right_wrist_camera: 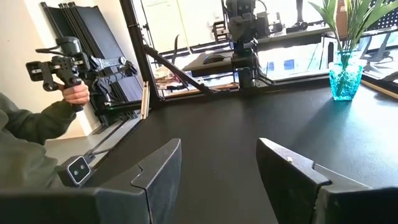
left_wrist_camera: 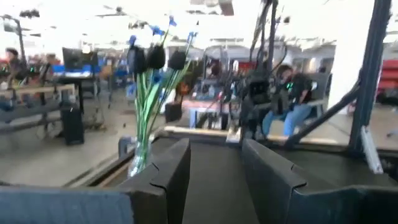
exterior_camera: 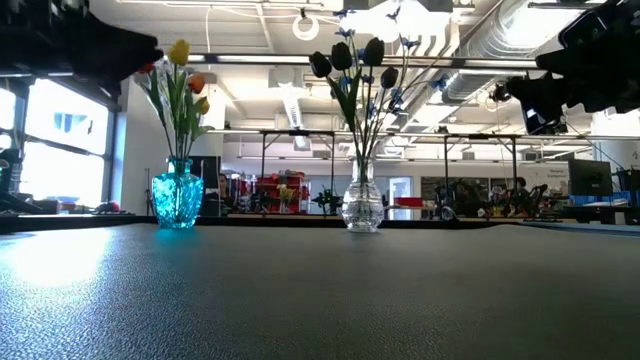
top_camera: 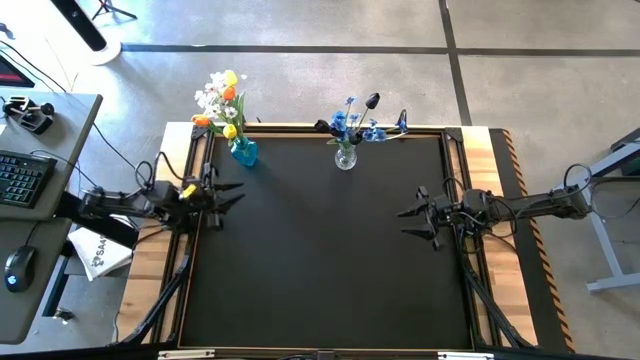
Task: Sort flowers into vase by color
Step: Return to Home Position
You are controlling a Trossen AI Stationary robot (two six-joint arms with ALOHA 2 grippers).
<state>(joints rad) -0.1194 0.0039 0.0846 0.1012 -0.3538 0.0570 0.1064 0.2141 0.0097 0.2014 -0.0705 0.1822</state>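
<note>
the left pincer hangs above the left edge of the black textured table mat, its two dark fingers spread wide with nothing between them. near it, off to one side toward the table's far edge, stands the faceted bright-blue glass vase, upright, holding long green stems topped by white sprays, orange-red tulips and yellow tulips. the right pincer hangs above the opposite edge of the mat, facing the left one across the bare middle. its fingers are also set wide apart and grip nothing. the clear rounded glass vase stands upright at the far edge, between the two pincers and well apart from both, somewhat nearer the right one. it holds small blue sprays and dark near-black tulips on green stems. from the left wrist view this clear vase shows ahead of the left pincer and to one side of its open fingers. from the right wrist view the blue vase sits far across the mat from the right pincer. beyond the table edge in that view, a person in a dark green sleeve has a hand closed around a dark handled device, well clear of both pincers.
</note>
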